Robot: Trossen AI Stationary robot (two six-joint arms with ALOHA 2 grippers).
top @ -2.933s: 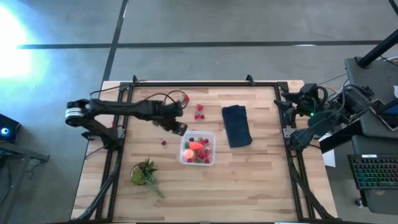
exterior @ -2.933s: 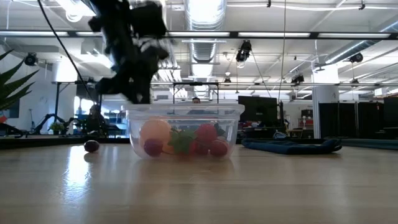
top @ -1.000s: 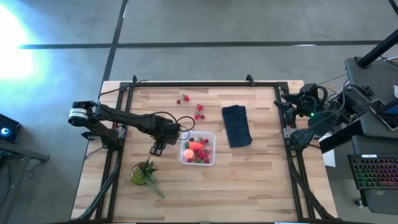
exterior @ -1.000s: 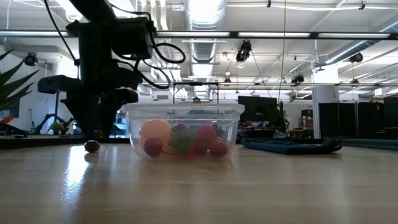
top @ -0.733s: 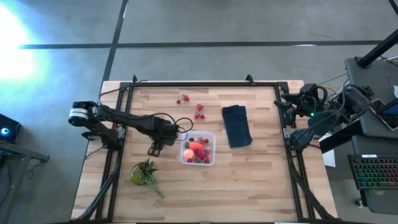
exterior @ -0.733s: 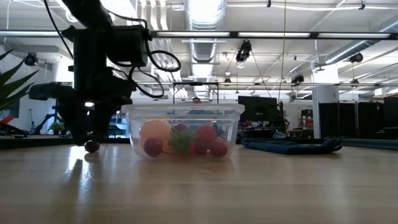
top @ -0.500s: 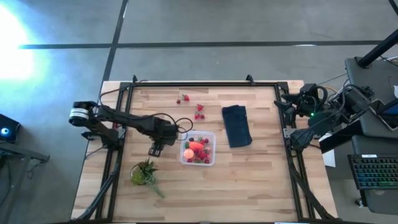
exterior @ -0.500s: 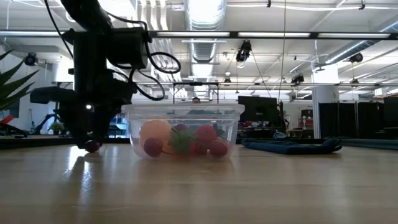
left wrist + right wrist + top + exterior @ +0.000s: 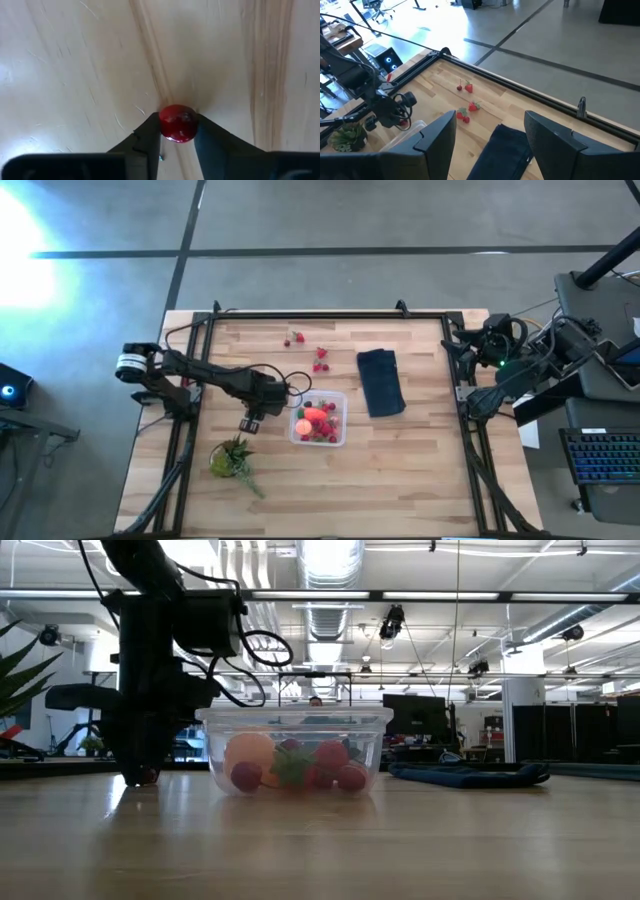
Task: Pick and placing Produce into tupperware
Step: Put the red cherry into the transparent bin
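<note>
Red berry (image 9: 178,123) on the bare table (image 9: 400,470), just left of the box (image 9: 319,418) in high view, pinched betw. the 2 dark fingers (image 9: 145,142) of the left gripper (image 9: 251,421). Fingers touching the berry on both sides, gap no wider than the berry itself; berry sitting on the wood grain, tips down at table level. In low view, left gripper (image 9: 140,772) down at the tabletop w/ tips at the surface, berry mostly hidden behind them.

Box clear, upright, near table centre, apart from the gripper. Inside: peach ball (image 9: 303,425), long orange-red piece (image 9: 316,415), several red berries (image 9: 333,756) + a bit of green, all resting on the bottom.

More loose berries (image 9: 320,360) toward the far edge, well apart from the box; a pair more (image 9: 294,338) farther back.

Navy cloth (image 9: 380,382) flat, right of the box, not touching. Green bunch (image 9: 232,458) near the front-left, apart from the gripper.

Right gripper (image 9: 490,140) parked off the table's right-rear corner, fingers wide apart, holding nothing.
</note>
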